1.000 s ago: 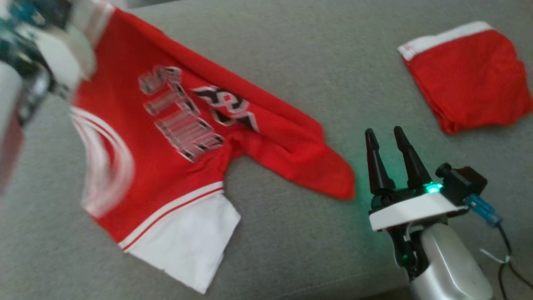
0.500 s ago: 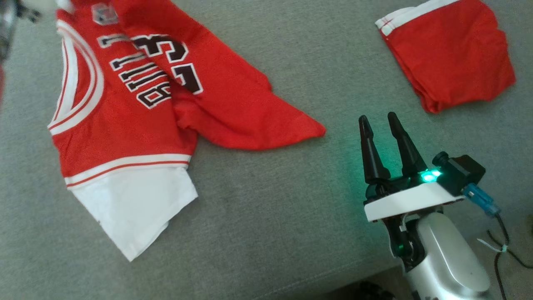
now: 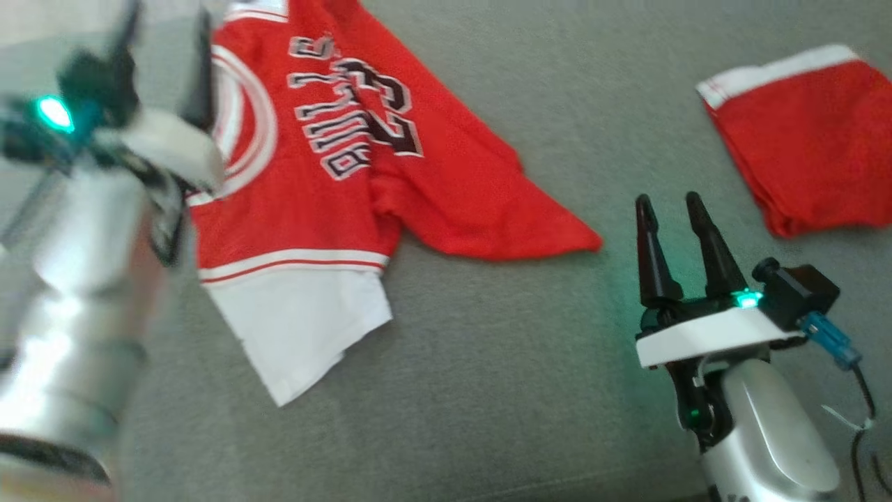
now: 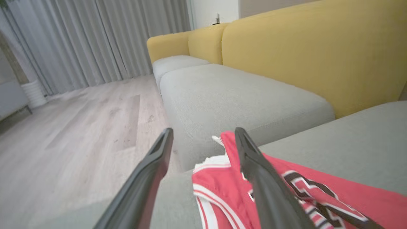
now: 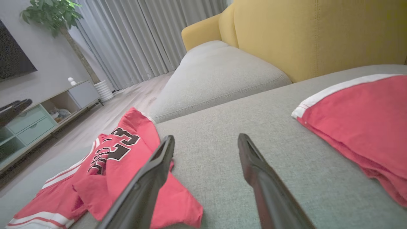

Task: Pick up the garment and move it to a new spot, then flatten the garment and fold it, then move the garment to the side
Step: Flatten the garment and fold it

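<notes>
The left gripper (image 4: 204, 135) has its jaws wide apart with nothing between them: in its wrist view the jersey (image 4: 286, 187) lies below and beyond the right finger, apart from both. A second ago this gripper was shut and had the jersey's top edge lifted. It has since let go and pulled clear, and the cloth has dropped onto the sofa (image 3: 488, 390). The right gripper (image 3: 667, 202) is equally open and empty, resting near the jersey's pointed corner and well short of the shorts (image 3: 801, 153).

The jersey now rests on the left part of the seat cushion, white sleeve toward the robot. One side is folded over the front, so it covers part of the number. The move to a new spot looks done. Flattening seems to come next, beginning with that folded side.

In the head view the left gripper is a blur, so its jaws are best read from the wrist view. The jersey's top is cut off by the frame, and I cannot tell whether it overhangs the cushion edge. The shorts run off the right side.
</notes>
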`<state>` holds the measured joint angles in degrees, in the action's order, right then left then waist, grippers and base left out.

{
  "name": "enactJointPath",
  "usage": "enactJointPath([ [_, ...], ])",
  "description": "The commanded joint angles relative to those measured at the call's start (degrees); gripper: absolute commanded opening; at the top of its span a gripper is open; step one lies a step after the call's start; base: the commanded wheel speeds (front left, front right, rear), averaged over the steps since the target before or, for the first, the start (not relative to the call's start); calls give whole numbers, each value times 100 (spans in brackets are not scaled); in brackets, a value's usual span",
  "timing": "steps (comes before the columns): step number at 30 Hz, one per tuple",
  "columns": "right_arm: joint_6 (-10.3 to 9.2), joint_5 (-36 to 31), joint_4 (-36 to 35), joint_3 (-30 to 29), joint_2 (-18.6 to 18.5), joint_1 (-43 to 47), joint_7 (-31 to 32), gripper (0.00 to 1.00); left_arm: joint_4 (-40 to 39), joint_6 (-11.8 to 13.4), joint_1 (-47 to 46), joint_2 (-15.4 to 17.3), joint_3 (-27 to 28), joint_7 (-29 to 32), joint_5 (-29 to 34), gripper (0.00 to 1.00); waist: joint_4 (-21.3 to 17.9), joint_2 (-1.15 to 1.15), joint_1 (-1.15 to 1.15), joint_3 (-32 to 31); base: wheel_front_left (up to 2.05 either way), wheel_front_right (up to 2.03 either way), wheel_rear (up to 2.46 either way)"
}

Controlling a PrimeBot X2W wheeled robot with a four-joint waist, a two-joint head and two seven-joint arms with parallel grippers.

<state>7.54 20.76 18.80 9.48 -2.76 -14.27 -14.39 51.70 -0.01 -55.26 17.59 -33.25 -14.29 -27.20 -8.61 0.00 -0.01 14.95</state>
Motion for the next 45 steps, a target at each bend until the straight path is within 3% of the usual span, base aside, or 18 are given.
enactJointPath([
  [1,-5,-47,-136,55,-11,75,-61,100,-286,-3,65,116,236,-57,-85,100,335,0,1,-297,0,0,0],
  [9,-5,-216,-37,-327,-11,350,-61,100,-2236,451,2454,-154,752,-69,-200,100,973,0,1,-641,0,0,0],
  [16,-5,-279,28,-349,-11,474,-61,100,-2987,670,3843,-364,859,-70,-65,100,1186,0,1,-766,0,0,0],
  [25,-5,-283,-29,-259,-11,388,-61,100,-2810,506,3611,-321,738,255,-38,100,1035,0,1,-517,0,0,0],
  [29,-5,-296,-56,-259,-11,328,-61,100,-2462,364,3339,-344,706,664,-190,100,855,0,1,-287,0,0,0],
  [33,-5,-289,-98,-262,-11,266,-61,100,-2077,396,3072,-240,664,928,-116,100,714,0,1,-107,0,0,0],
  [37,-5,-271,-146,-260,-11,196,-61,100,-1586,416,2763,-199,719,992,-127,100,572,0,1,83,0,0,0],
  [40,-5,-267,-162,-268,-11,182,-61,100,-1282,295,2613,-226,757,989,-228,100,505,0,1,163,0,0,0],
  [41,-5,-267,-167,-269,-11,175,-61,100,-1193,221,2572,-235,752,1008,-264,69,489,0,1,182,0,0,0],
  [42,-5,-266,-170,-269,-11,168,-61,100,-1123,142,2533,-240,751,999,-297,0,473,0,1,197,0,0,0],
  [45,-5,-262,-185,-279,-11,151,-61,100,-947,66,2387,-196,758,868,-289,0,440,0,1,227,0,0,0],
])
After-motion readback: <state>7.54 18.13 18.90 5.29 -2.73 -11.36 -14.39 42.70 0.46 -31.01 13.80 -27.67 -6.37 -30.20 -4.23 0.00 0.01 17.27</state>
